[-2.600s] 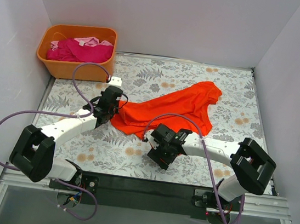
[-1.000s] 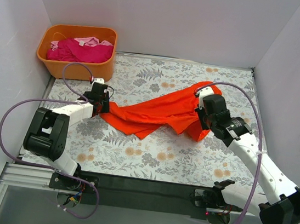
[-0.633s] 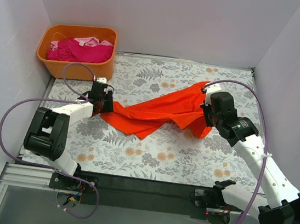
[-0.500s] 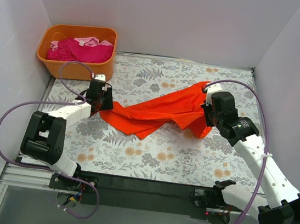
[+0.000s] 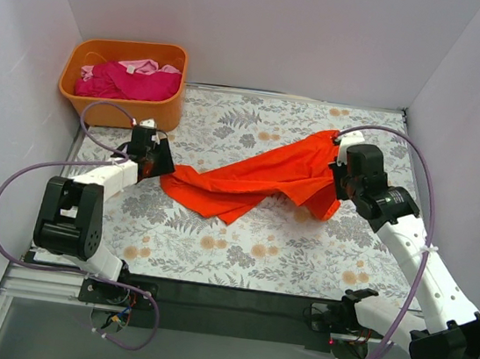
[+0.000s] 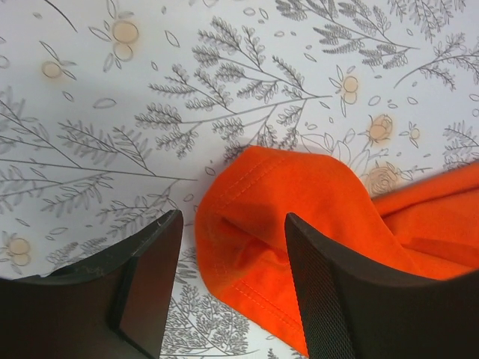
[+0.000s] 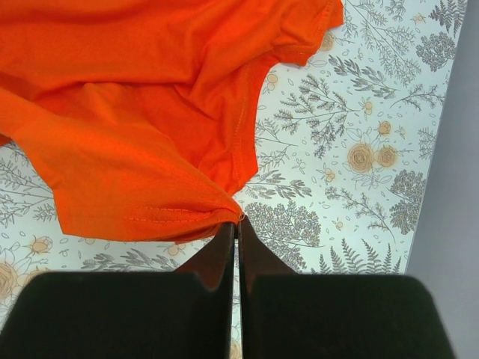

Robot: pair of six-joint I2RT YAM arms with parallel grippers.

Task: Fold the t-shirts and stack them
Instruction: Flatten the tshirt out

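Note:
An orange-red t-shirt (image 5: 253,179) lies pulled into a long diagonal band across the flowered table. My left gripper (image 5: 161,163) is at its left end. In the left wrist view the left gripper (image 6: 232,224) stands open, a rounded hemmed corner of the t-shirt (image 6: 292,217) lying flat between its fingers (image 6: 337,299). My right gripper (image 5: 339,177) is at the shirt's right end. In the right wrist view the right gripper (image 7: 238,221) is shut on a bunched hem of the t-shirt (image 7: 142,112), lifted off the table.
An orange plastic tub (image 5: 125,113) stands at the back left corner, holding a magenta pink t-shirt (image 5: 129,82) and a pale pink one (image 5: 144,66). White walls close in the table (image 5: 258,244) on three sides. Purple cables loop from both arms.
My right gripper has carried the shirt's right edge further right and back, drawing the cloth tighter. My left arm has swung left, its gripper opening at the shirt's left end.

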